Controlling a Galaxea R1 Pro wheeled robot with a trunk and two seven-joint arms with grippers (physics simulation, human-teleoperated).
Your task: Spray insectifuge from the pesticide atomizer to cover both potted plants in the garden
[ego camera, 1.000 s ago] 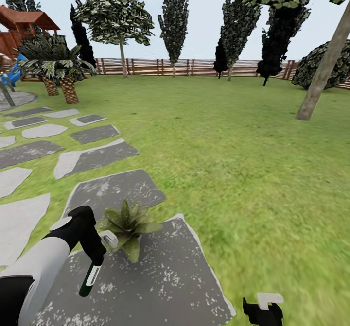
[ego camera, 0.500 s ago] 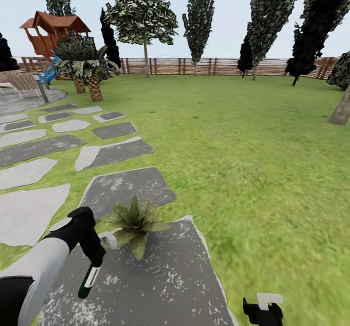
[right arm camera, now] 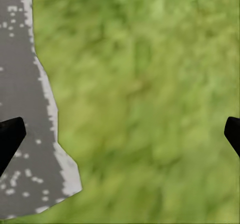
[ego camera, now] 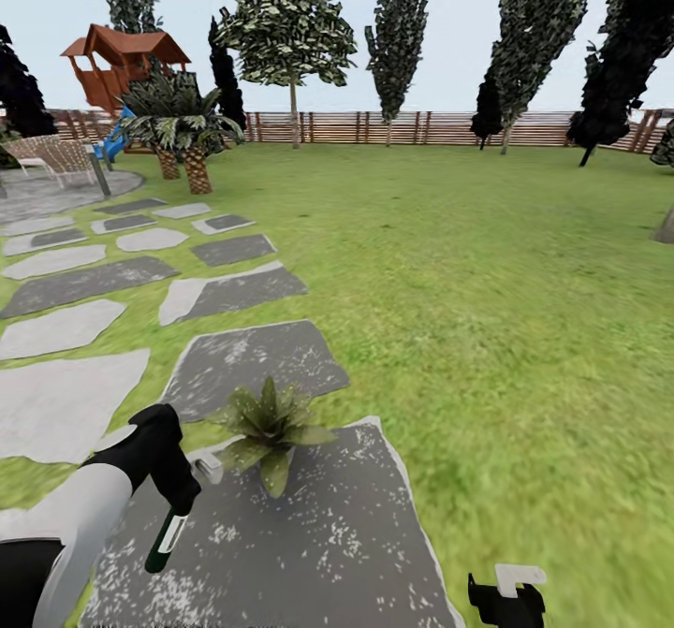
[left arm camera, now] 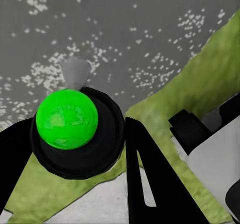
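Left gripper (ego camera: 173, 497) clamped on the pesticide atomizer (ego camera: 165, 542), low left in the head view.

The bottle hangs below the fingers, tilted, over a dark grey stepping stone (ego camera: 309, 544); in the left wrist view its bright green end (left arm camera: 66, 119) sits between the black fingers. A potted plant (ego camera: 271, 427) stands just beside the gripper, toward frame centre, on that stone's far edge. The right gripper (ego camera: 505, 600) at the bottom right edge has its fingers spread wide apart over lawn (right arm camera: 150, 98), holding nothing.
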